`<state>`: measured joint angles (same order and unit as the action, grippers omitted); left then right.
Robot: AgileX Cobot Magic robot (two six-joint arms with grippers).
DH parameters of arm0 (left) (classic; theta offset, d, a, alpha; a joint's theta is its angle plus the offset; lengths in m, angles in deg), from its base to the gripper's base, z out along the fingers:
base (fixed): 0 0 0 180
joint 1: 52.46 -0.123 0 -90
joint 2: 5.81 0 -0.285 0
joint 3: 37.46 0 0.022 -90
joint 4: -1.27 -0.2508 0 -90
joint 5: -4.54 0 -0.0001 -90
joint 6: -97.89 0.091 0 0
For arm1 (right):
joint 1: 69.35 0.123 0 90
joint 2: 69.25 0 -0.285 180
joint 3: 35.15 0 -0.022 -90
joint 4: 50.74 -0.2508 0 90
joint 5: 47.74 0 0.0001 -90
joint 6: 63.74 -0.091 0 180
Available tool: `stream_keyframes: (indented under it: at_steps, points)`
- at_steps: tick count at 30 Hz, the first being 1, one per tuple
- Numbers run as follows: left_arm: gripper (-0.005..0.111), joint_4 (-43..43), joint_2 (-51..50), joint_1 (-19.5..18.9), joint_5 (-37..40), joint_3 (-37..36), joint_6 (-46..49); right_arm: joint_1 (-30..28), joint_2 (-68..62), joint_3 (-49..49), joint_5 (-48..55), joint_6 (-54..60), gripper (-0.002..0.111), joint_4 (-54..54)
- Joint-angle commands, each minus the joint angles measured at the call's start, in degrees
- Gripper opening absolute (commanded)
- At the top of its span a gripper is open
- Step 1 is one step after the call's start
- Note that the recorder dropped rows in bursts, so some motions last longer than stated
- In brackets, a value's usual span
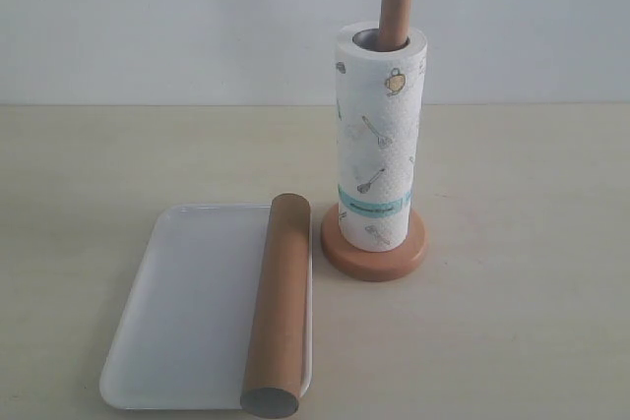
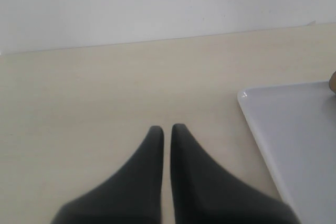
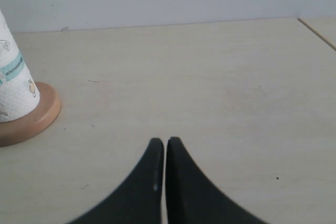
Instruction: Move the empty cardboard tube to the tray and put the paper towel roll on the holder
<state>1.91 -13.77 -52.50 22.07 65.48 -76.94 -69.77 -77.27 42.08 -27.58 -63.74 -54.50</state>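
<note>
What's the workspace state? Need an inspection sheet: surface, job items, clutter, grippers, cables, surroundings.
Surface: pale table, a few tiny specks in the right wrist view.
Cardboard tube: lying lengthwise along the right side of the tray.
Paper towel roll: upright on the holder, with the post through the core and its top sticking out.
Clutter: nothing seen.
Left gripper: shut, empty, above the table beside a tray corner.
Right gripper: shut, empty, apart from the holder base.
Cables: nothing seen.
Surroundings: plain white wall; neither arm shows in the exterior view.
</note>
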Motion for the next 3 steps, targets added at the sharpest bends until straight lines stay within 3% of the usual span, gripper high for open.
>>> stream_keyframes:
  at_steps: [1, 3]
  points:
    - [0.004, 0.2, 0.2, -0.1, 0.0, -0.2, -0.5, 0.0, 0.2, 0.0, -0.6, 0.3, 0.001, -0.1]
    - [0.004, 0.2, 0.2, -0.1, 0.0, -0.2, -0.5, 0.0, 0.2, 0.0, -0.6, 0.3, 0.001, -0.1]
